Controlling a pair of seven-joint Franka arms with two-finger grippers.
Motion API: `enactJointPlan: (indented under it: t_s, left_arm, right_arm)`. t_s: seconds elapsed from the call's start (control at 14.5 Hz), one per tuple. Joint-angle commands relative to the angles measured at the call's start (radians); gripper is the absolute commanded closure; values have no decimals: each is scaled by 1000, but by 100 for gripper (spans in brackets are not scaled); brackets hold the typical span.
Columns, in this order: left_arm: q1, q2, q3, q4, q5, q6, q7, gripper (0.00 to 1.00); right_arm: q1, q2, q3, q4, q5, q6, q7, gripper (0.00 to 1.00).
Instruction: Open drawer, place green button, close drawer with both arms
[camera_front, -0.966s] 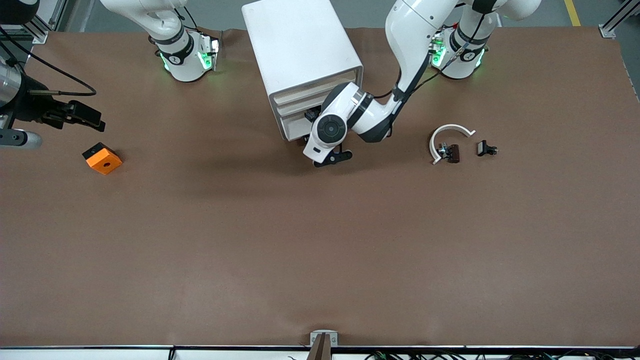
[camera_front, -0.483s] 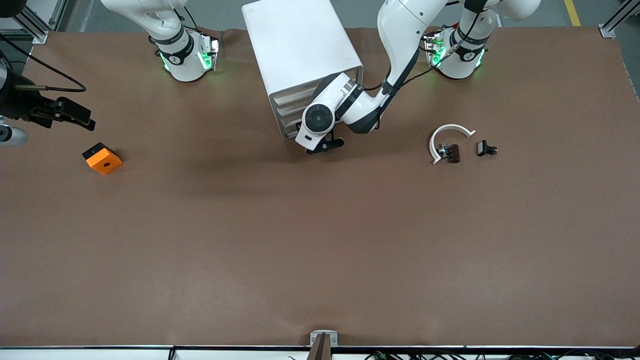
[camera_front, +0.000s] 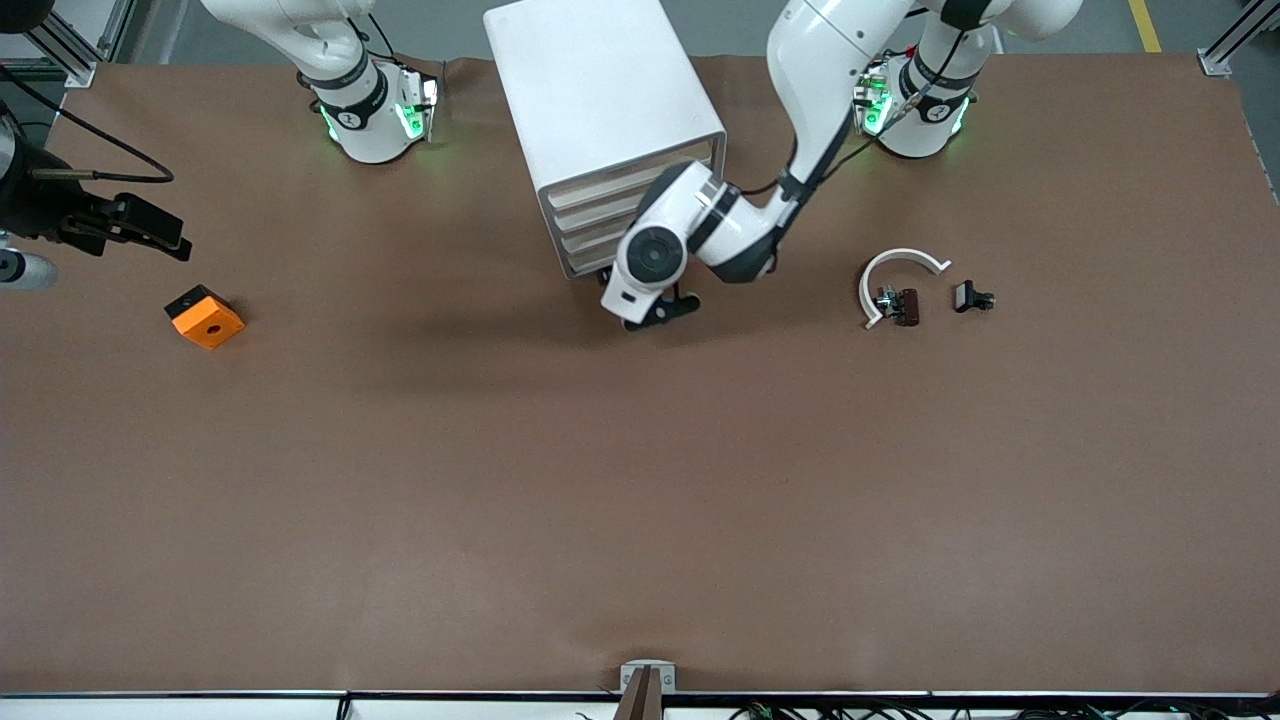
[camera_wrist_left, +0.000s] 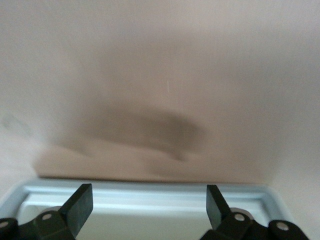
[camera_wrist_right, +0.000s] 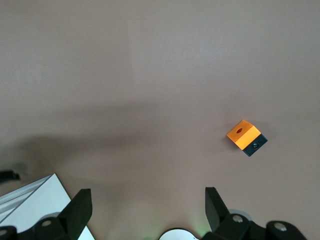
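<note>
White drawer cabinet (camera_front: 600, 110) looks shut and the button shows nowhere, probably inside, a light, stiff, tiny thing to pinch by its blocky body, while the left claw (camera_front: 655, 308) stands apart at the drawer fronts and the right claw (camera_front: 150, 232) waits, apart, over the tabletop (camera_front: 640, 500) near the orange cube (camera_front: 204, 317).

The drawer cabinet (camera_front: 604, 128) stands on the table (camera_front: 640, 480) between the two arm bases; the cube (camera_front: 204, 316) lies toward the right arm's end, nearer the front camera; the curved piece (camera_front: 897, 273) and two clips (camera_front: 904, 305) (camera_front: 972, 297) lie toward the left arm's end, one clip inside the curve, the other just beside it.
</note>
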Motion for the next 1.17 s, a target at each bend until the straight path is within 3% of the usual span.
enactJointPlan:
  t_s: [0.0, 0.21, 0.55, 1.1]
  left_arm:
    - [134, -19, 6, 61, 29, -112, 11, 0]
    - [228, -48, 6, 145, 187, -181, 48, 0]
    - [350, -125, 6, 168, 417, -231, 190, 0]
    - [564, -320, 5, 159, 422, -328, 549, 0]
  right_arm:
    - [-10, -8, 12, 17, -17, -8, -10, 0]
    - [-8, -8, 12, 17, -18, -8, -10, 0]
    - [-5, -8, 12, 19, -18, -8, -12, 0]
    - [-4, -5, 14, 19, -18, -6, -12, 0]
